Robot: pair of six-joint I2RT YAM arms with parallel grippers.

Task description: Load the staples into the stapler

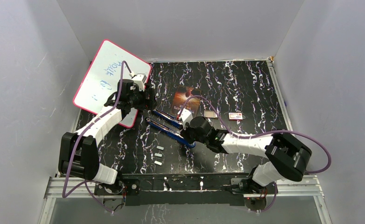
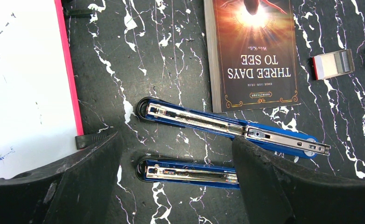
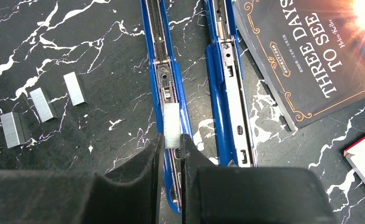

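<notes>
My right claw is pinched narrow on one strip of staples. The strip juts toward twelve o'clock from my tips, over the channel of the stapler; whether it touches yet, I cannot tell. I judge the strip very light and stiff, yet brittle: its glued wires would break apart if bent or squeezed hard, and the smooth metal may slip. The best hold is across its sides near one end, leaving the length free to seat. It looks silvery-grey, finely ribbed, short and thin. Three spare strips lie on the surface at ten o'clock, well apart from the open blue stapler. My left claw gapes wide, holding nothing.
</notes>
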